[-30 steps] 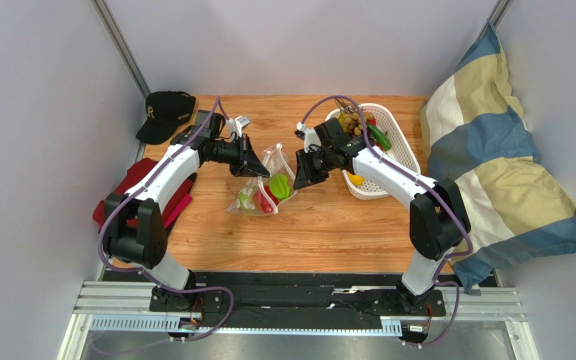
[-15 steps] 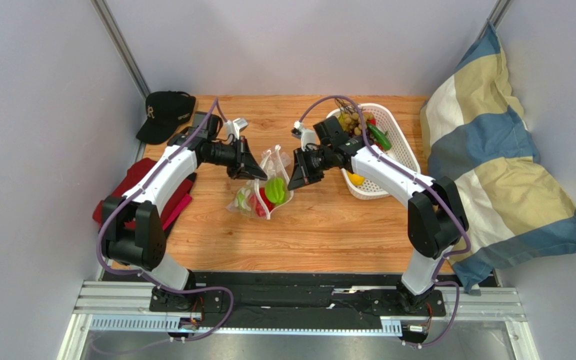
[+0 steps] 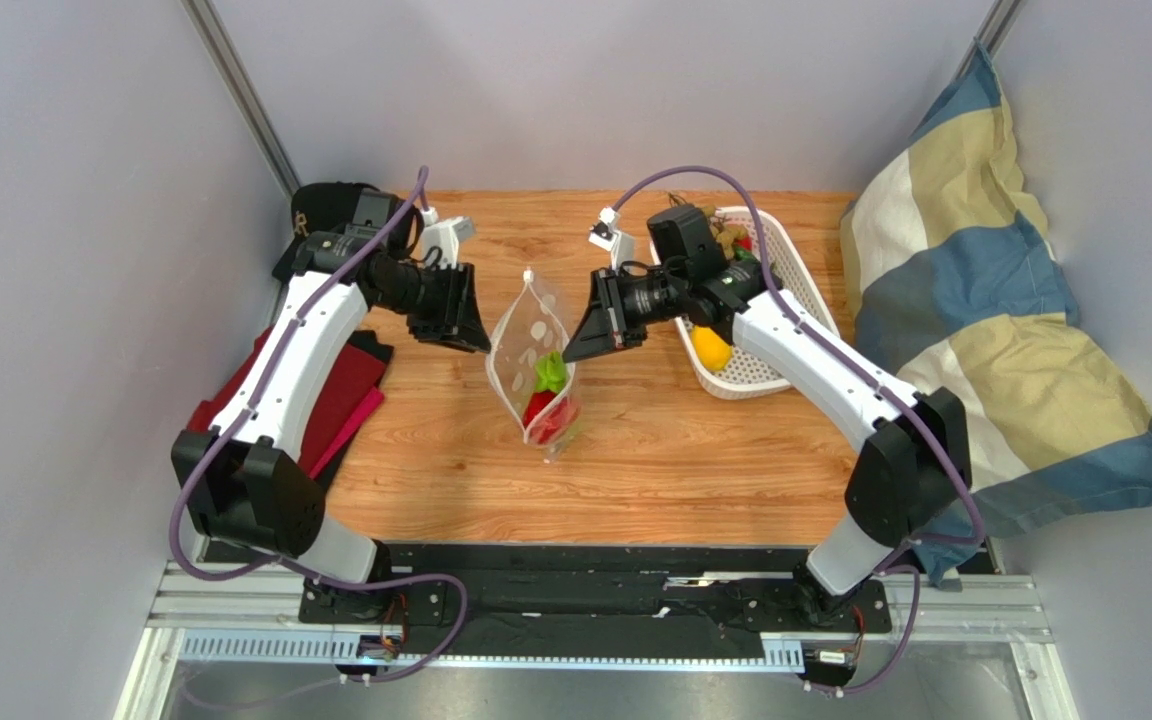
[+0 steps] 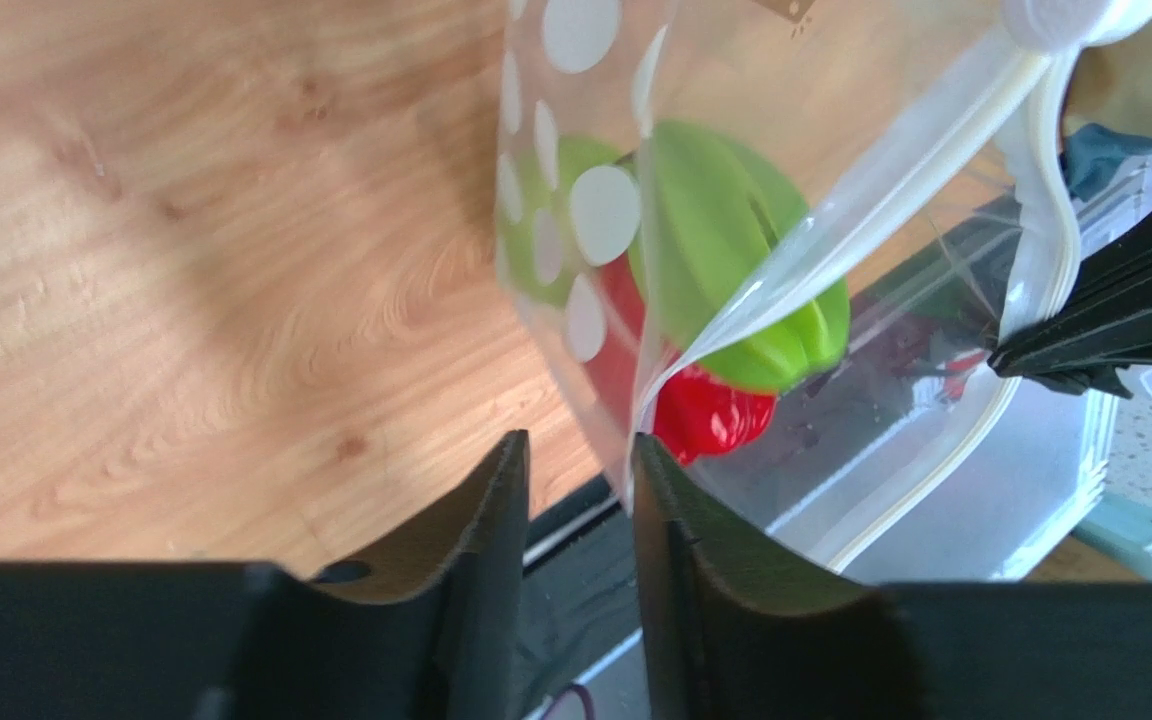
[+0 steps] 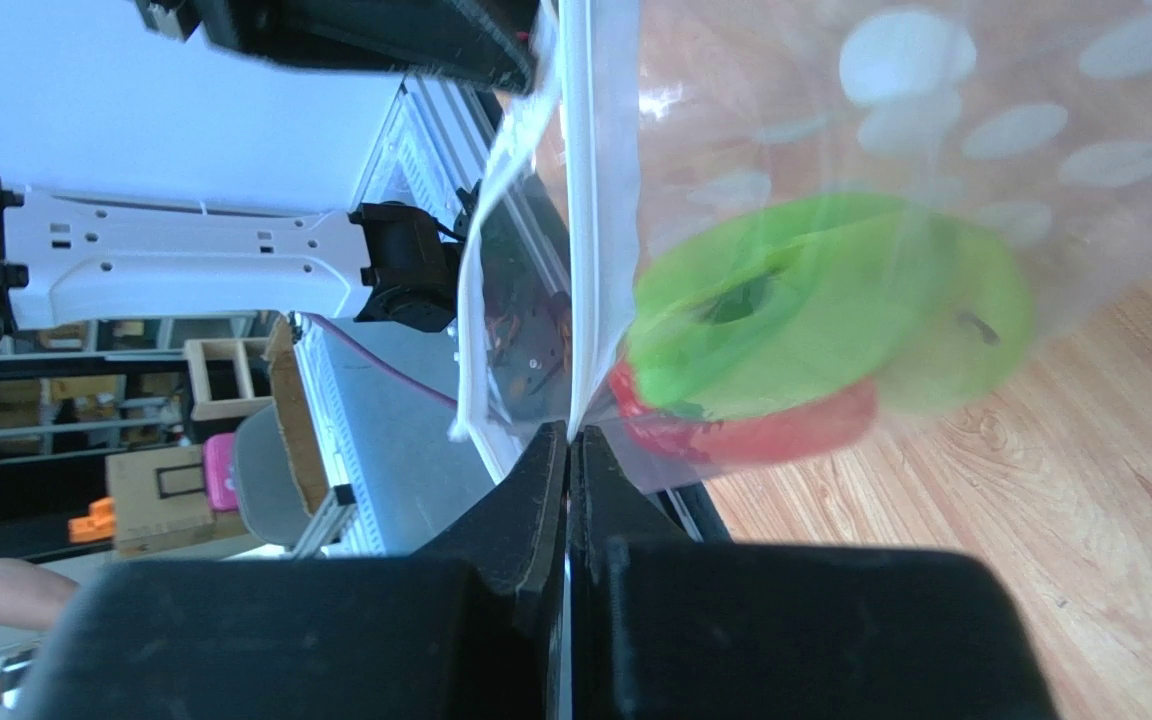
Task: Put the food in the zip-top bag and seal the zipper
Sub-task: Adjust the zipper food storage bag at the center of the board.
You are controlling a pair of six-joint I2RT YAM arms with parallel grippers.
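The left gripper (image 4: 579,450) hangs above the worktop (image 3: 657,450) toward its far left. Its jaws stand apart, and the near lip of the zip-top bag (image 3: 531,357) runs down into the gap between them, close to one finger and not visibly pinched. The bag lies just to that gripper's right, over the middle of the worktop and between the two arms. It hangs with its mouth up and its long axis running from the far edge toward the near edge. The pictures do not show whether its bottom rests on the wood. It is clear plastic with white dots, and low inside it a green piece (image 4: 732,255) sits on top of a red pepper (image 4: 710,413). The zipper (image 5: 585,225) is a pale strip along the mouth, parted rather than pressed together, so the bag looks unsealed. On the bag's right side, the right gripper (image 5: 567,443) has its fingers together, clamped on the zipper strip, and it seems to carry the bag alone. Further right, against the right edge, the white basket (image 3: 800,270) holds a yellow lemon (image 3: 711,348) and other food. The right arm is nearer to it but is busy holding the bag, so the left gripper probably has to close on its lip first.
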